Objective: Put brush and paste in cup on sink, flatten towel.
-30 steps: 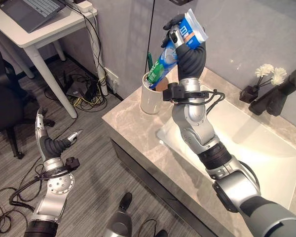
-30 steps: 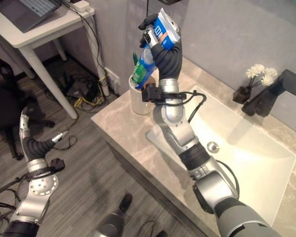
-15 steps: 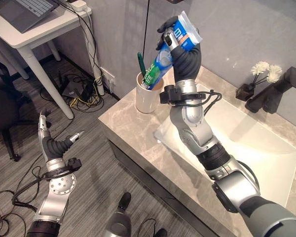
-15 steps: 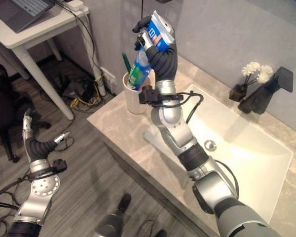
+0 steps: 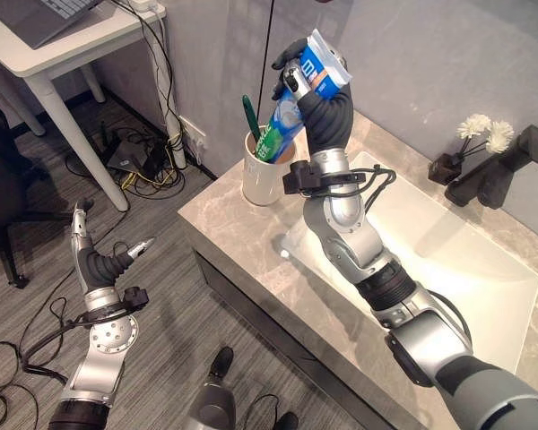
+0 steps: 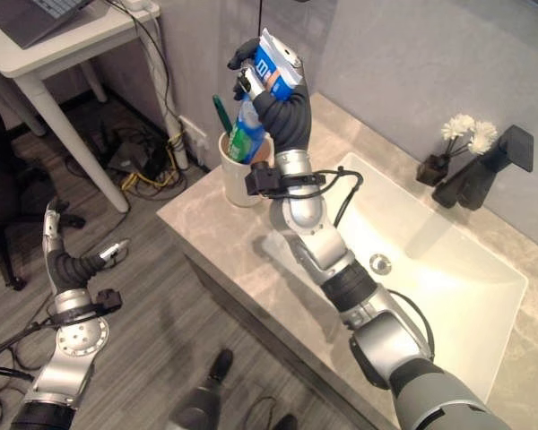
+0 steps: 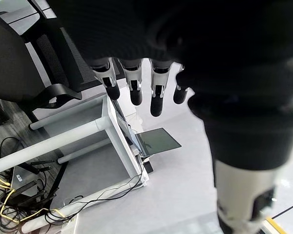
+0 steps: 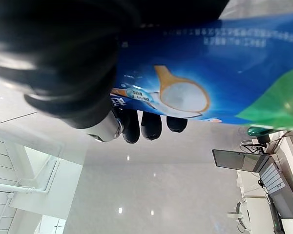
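My right hand point(image 5: 321, 106) is shut on a blue and green toothpaste tube point(image 5: 293, 106), held tilted with its lower green end at the mouth of the white cup point(image 5: 262, 180). The cup stands on the marble counter point(image 5: 242, 242) at the sink's left corner. A green toothbrush point(image 5: 249, 115) sticks up out of the cup. In the right wrist view the toothpaste tube point(image 8: 224, 73) lies across the fingers point(image 8: 146, 126) curled round it. My left hand point(image 5: 88, 255) hangs low over the floor to the left, open with nothing in it; its fingers point(image 7: 133, 87) are straight.
The white sink basin point(image 5: 448, 260) lies right of the cup. A black faucet point(image 5: 511, 166) and a small vase of white flowers point(image 5: 466, 143) stand at the back. A white desk point(image 5: 63, 63) with a laptop, tangled cables point(image 5: 143, 157) and a black chair point(image 5: 4, 170) are left.
My right hand has lowered the tube a little toward the cup, its green end now at the rim. The camera has shifted slightly. The left hand stays low and open.
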